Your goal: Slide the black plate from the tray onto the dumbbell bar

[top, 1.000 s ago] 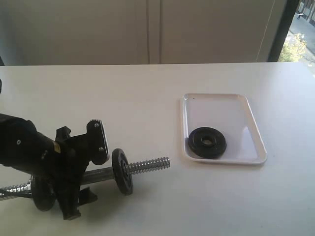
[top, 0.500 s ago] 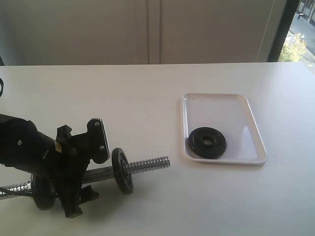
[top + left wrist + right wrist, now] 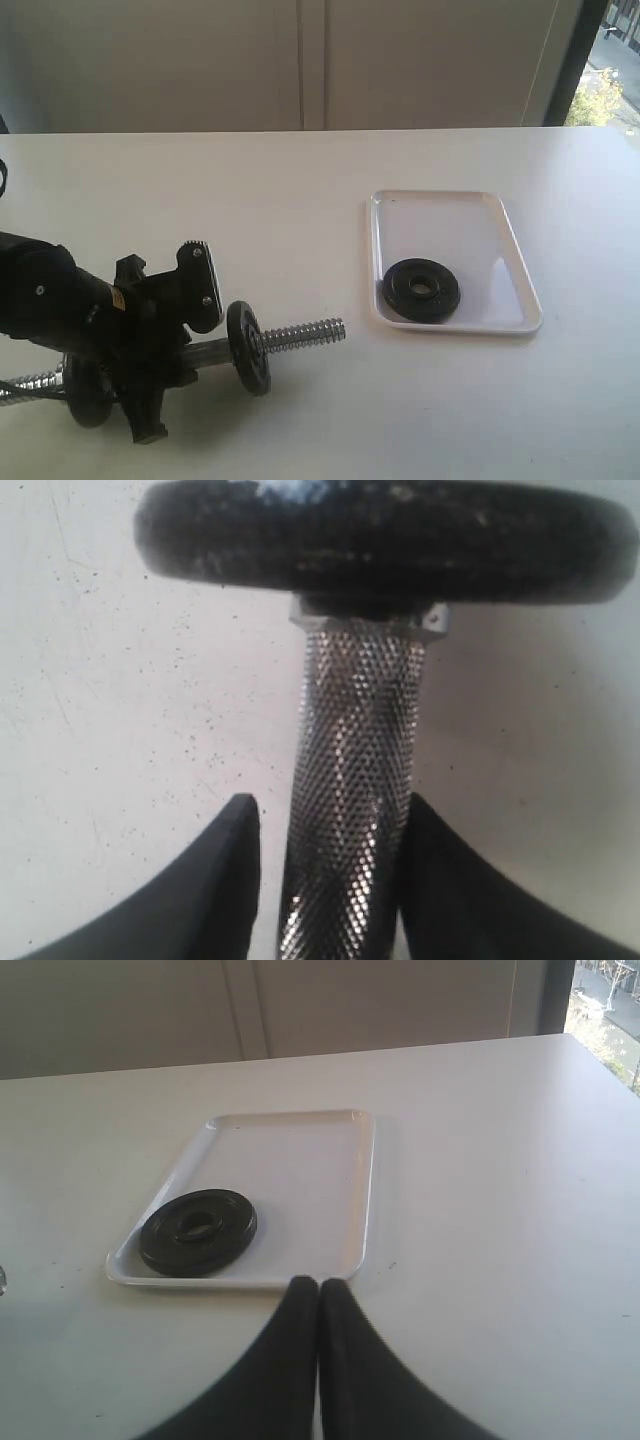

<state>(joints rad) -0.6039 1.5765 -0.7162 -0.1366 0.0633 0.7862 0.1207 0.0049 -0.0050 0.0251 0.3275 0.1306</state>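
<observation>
Dumbbell bar points threaded end toward tray; left gripper astride, grip unclear; right gripper closed.

The plain white bench carries two things set well apart: the shallow white tray, lying flat toward the right, and the dumbbell bar, lying at the near left with one threaded end pointing toward the tray.

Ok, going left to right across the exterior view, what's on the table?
Black left hand → small black disc on the silver steel dumbbell bar → the bar's threaded end → flat round black iron plate, inside the shallow white plastic tray.
</observation>
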